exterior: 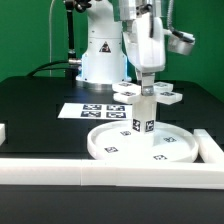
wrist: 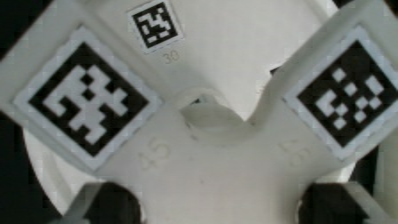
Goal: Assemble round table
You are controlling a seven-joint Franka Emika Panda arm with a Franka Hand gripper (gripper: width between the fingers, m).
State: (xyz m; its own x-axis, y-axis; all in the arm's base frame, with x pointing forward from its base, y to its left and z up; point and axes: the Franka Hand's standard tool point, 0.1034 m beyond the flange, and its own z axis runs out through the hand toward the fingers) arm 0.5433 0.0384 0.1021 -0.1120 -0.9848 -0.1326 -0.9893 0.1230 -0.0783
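My gripper is shut on the middle of the cross-shaped piece, on top of the short thick white cylinder that stands upright on the middle of the large round rimmed disc. The cylinder's lower end touches the disc. In the wrist view the cross-shaped piece fills most of the frame above the two dark fingertips, with big square tags on its arms. A small tag on the disc shows beyond it. The cross-shaped piece is around the top of the cylinder, partly hidden by the gripper.
The marker board lies flat behind the disc, toward the exterior view's left. White border rails run along the front, the exterior view's left and its right. The robot base stands at the back.
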